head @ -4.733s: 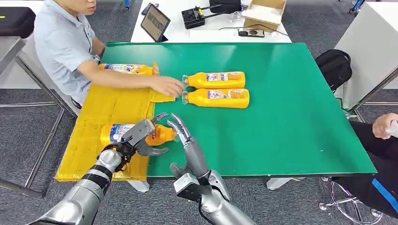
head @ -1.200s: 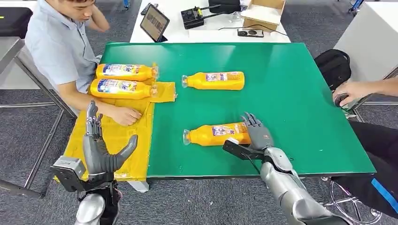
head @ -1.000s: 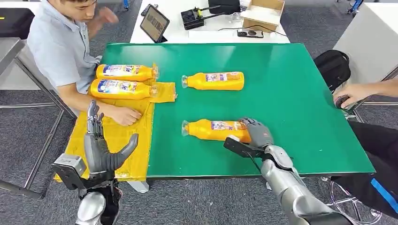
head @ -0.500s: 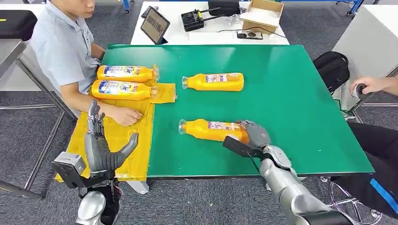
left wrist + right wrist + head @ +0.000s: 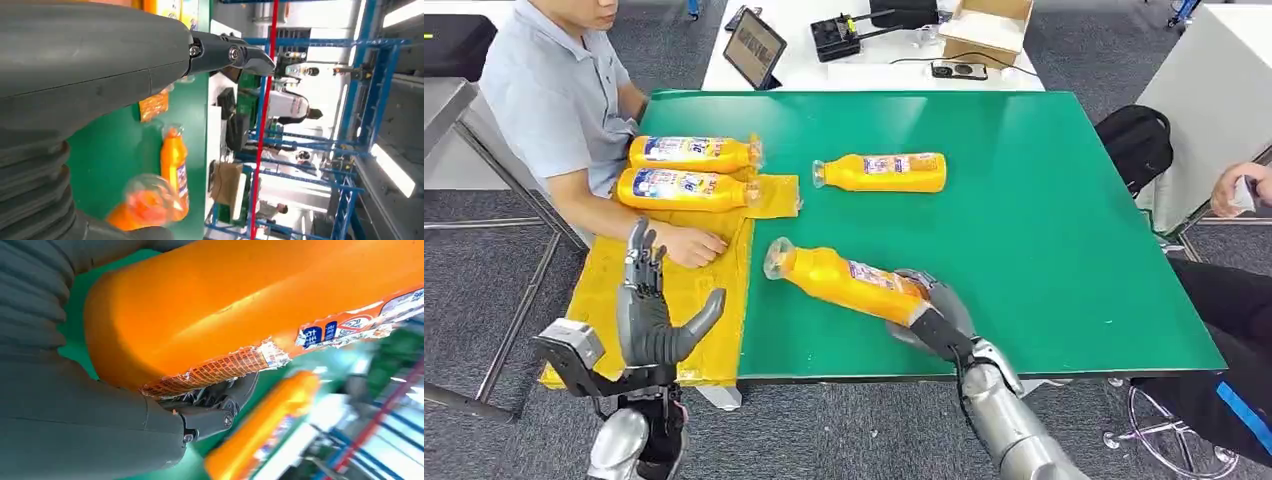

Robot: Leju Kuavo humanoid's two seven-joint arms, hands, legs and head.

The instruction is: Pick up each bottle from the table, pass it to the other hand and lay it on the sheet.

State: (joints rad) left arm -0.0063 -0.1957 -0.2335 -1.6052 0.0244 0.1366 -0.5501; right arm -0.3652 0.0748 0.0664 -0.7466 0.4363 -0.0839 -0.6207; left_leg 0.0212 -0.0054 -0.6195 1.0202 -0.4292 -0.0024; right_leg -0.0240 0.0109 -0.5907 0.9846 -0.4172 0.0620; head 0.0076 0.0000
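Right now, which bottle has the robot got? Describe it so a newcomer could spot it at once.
On the green table, look to the near edge, right of the yellow sheet. The orange bottle there is gripped at its base by the right hand, neck pointing toward the sheet. Unlike the other three orange bottles, it is tilted and held rather than lying flat.
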